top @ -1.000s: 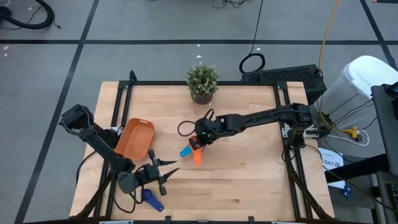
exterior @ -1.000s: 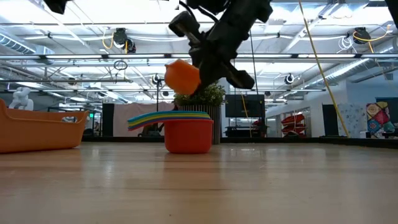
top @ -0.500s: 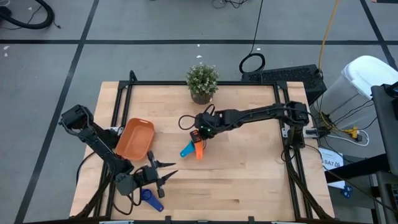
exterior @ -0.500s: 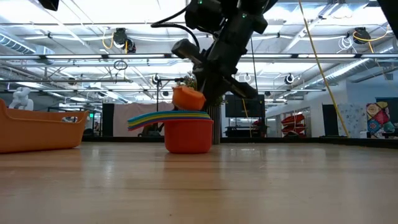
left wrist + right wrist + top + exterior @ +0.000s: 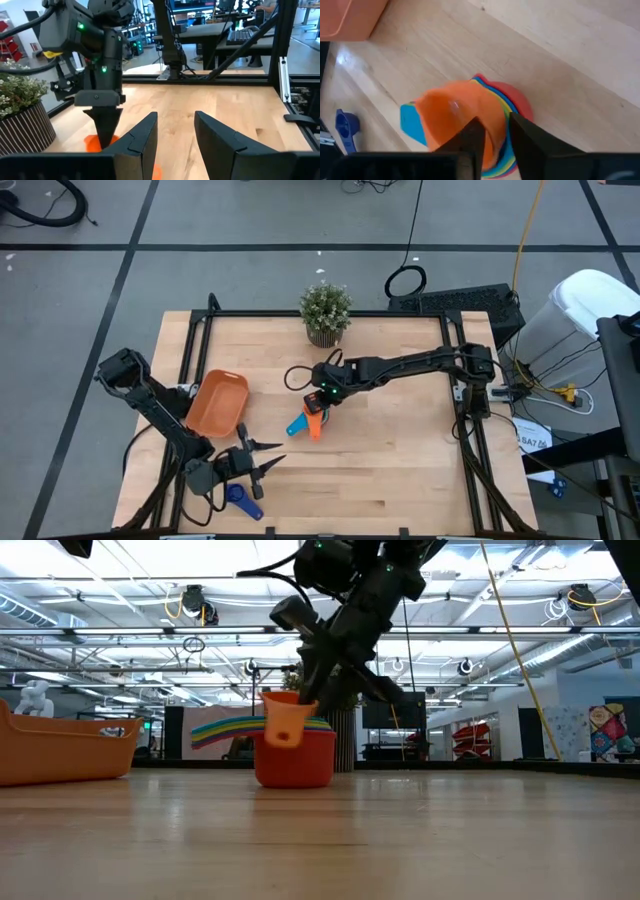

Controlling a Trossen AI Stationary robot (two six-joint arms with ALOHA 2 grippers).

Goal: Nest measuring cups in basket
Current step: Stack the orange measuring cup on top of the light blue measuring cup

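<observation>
A stack of nested measuring cups (image 5: 308, 422) stands mid-table, with a red cup (image 5: 296, 758) outermost and coloured handles (image 5: 222, 728) fanned to one side. The orange cup (image 5: 457, 115) sits tilted on top, and my right gripper (image 5: 320, 396) is right over it, opening. The orange basket (image 5: 215, 402) rests flat, left of the stack. A dark blue cup (image 5: 241, 498) lies near the table's near edge. My left gripper (image 5: 258, 465) hovers open beside it, touching nothing. My right gripper loosens its two fingers around the orange cup's bowl wall (image 5: 495, 131), slanting down from above and from the table's far right. The cup sits tilted in the stack's top, its handle (image 5: 284, 728) hanging over the red cup's front.
A potted plant (image 5: 325, 312) stands at the table's far edge, behind the stack. Black frame rails run along the table's left and right sides. Bare wood lies to the right of the stack and toward the near edge.
My right gripper has come down, lowering the orange cup from well above the stack into its top. The cup has tipped, so its handle now hangs down the front. The stack has shifted slightly sideways on the table.
</observation>
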